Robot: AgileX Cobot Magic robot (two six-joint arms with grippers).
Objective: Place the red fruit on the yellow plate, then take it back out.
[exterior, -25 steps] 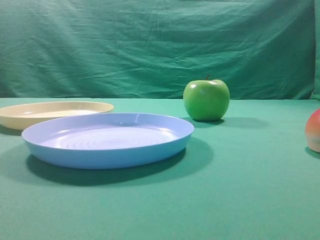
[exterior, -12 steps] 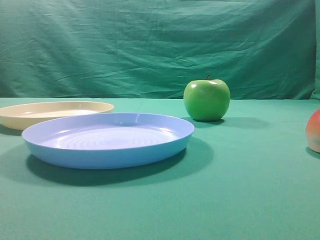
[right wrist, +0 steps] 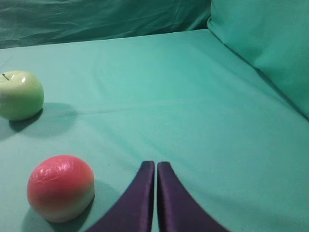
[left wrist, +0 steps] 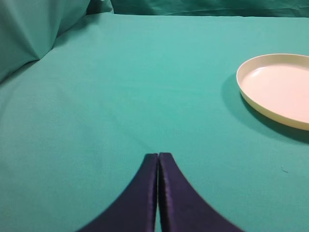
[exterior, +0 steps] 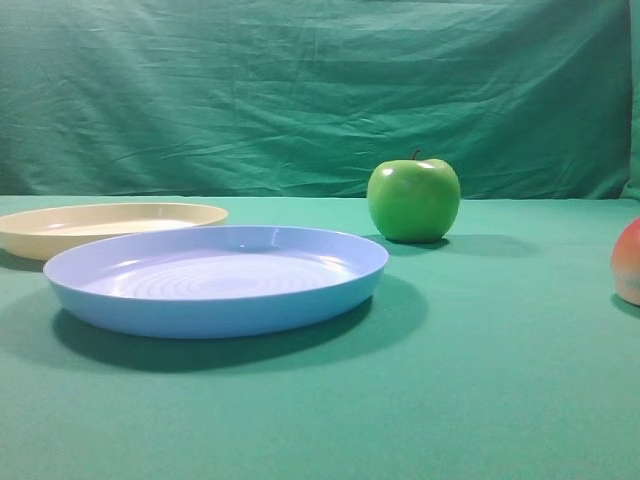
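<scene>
The red fruit (right wrist: 60, 187), red on top and pale below, rests on the green cloth at the lower left of the right wrist view; only its edge (exterior: 629, 262) shows at the far right of the exterior view. My right gripper (right wrist: 156, 164) is shut and empty, just right of the fruit and apart from it. The yellow plate (exterior: 110, 226) lies empty at the far left, and its rim (left wrist: 251, 94) shows at the right of the left wrist view. My left gripper (left wrist: 158, 155) is shut over bare cloth, left of the plate.
A larger light-blue plate (exterior: 215, 278) lies in front of the yellow one. A shiny green apple (exterior: 413, 199) stands behind it, and the same apple (right wrist: 20, 94) shows at the left of the right wrist view. Green cloth hangs behind and rises at both sides.
</scene>
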